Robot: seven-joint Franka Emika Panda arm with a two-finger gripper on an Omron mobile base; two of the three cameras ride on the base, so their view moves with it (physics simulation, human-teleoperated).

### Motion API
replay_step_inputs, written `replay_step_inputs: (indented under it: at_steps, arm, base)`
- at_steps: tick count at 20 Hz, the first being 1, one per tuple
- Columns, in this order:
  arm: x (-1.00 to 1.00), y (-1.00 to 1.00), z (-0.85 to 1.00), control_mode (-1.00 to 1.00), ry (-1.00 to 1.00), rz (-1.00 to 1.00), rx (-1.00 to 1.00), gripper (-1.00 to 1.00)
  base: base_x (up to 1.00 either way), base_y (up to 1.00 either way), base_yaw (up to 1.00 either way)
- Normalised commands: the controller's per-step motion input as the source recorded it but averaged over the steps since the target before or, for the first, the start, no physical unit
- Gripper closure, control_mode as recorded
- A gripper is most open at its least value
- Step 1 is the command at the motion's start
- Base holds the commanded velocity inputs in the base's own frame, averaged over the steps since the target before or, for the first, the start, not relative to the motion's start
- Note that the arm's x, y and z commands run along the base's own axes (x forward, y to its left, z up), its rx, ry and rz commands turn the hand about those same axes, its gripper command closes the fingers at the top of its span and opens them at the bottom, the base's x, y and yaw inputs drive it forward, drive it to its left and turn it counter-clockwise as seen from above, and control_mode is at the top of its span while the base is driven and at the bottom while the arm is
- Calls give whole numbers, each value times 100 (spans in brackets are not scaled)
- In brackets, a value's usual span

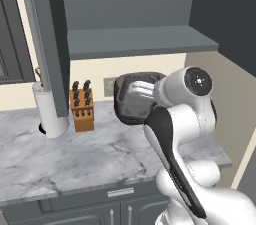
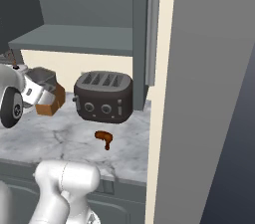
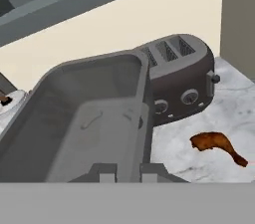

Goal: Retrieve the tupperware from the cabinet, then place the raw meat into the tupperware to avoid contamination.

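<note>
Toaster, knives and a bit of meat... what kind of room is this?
Most likely a kitchen. A black toaster stands on a marble counter, with a wooden knife block by the wall and a raw drumstick lying in front of the toaster. An open wall cabinet hangs above.

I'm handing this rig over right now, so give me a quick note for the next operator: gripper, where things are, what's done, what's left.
Gripper: shut on the tupperware, holding it by its rim above the counter.
Cabinet: doors open, shelf bare.
Raw meat: lying on the counter in front of the toaster.
Done: tupperware is out of the cabinet.
Left: set the tupperware down, then put the raw meat into it.
</note>
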Motion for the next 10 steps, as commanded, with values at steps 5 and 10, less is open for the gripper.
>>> replay_step_inputs:
  at_steps: [5, 10]
  arm:
    - [-18, -2, -45, -100, 7, 3, -5, 100]
    - [-11, -5, -42, -100, 7, 2, -5, 100]
  base:
    - [0, 0, 0]
    - [0, 0, 0]
